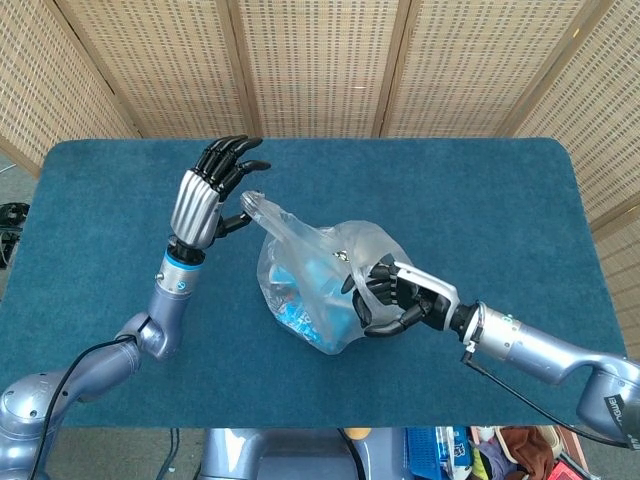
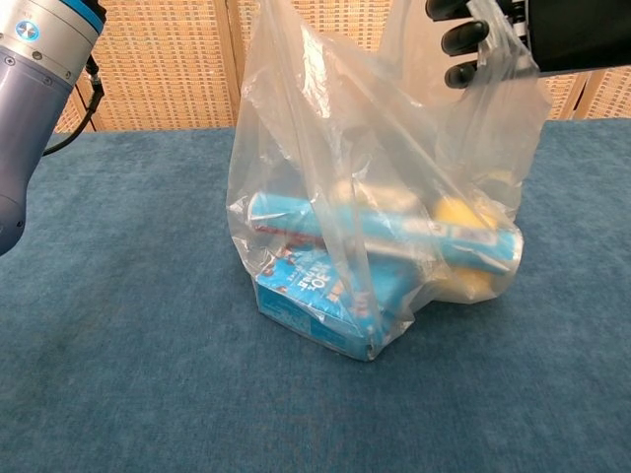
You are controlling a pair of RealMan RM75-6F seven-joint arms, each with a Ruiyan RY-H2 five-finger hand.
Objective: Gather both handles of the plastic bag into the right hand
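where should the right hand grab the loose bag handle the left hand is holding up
Probably at the stretched strip of the handle just below the left hand, coming from the bag's side. That strip is pulled taut and lifted off the table, so fingers could hook it. The right hand already holds the other handle.

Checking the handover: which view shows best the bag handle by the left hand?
The head view: the handle shows whole, stretched from the bag toward the left hand. The chest view cuts that handle off at its top edge, showing only the left forearm.
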